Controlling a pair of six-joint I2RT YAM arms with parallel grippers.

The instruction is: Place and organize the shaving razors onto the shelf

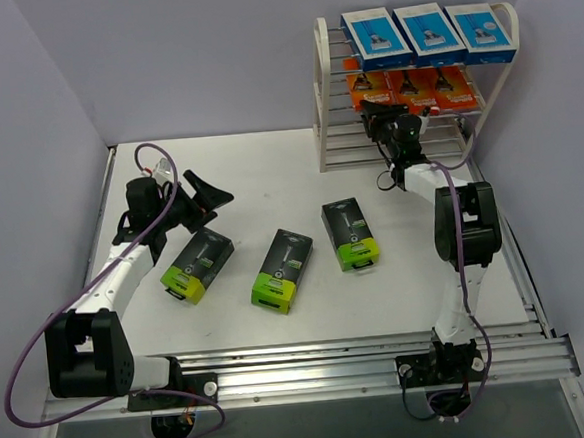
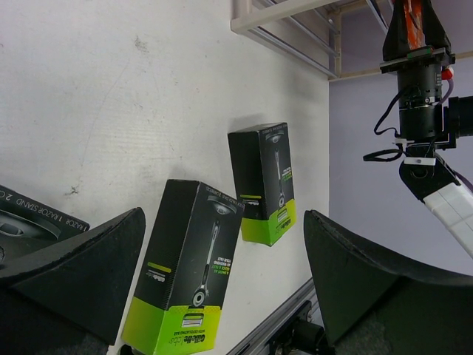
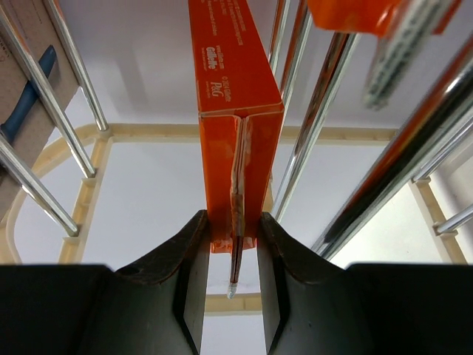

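The cream shelf [image 1: 323, 86] stands at the back right. Three blue-and-white packs [image 1: 429, 31] lie on its top tier, three orange packs [image 1: 433, 87] on the tier below. My right gripper [image 1: 374, 108] reaches into that tier and is shut on the left orange pack [image 3: 233, 111], pinching its end between both fingers [image 3: 194, 251]. Three black packs with lime ends lie on the table: left [image 1: 197, 264], middle [image 1: 283, 270], right [image 1: 350, 234]. My left gripper [image 1: 205, 200] is open and empty above the left black pack. The left wrist view shows the middle pack [image 2: 188, 274] and the right pack [image 2: 264, 181].
Shelf rods [image 3: 310, 126] run close on both sides of the held pack. Another orange pack [image 3: 369, 22] lies to its right. The right arm [image 2: 421, 96] shows at the far side of the left wrist view. A metal rail [image 1: 332, 362] runs along the table's near edge.
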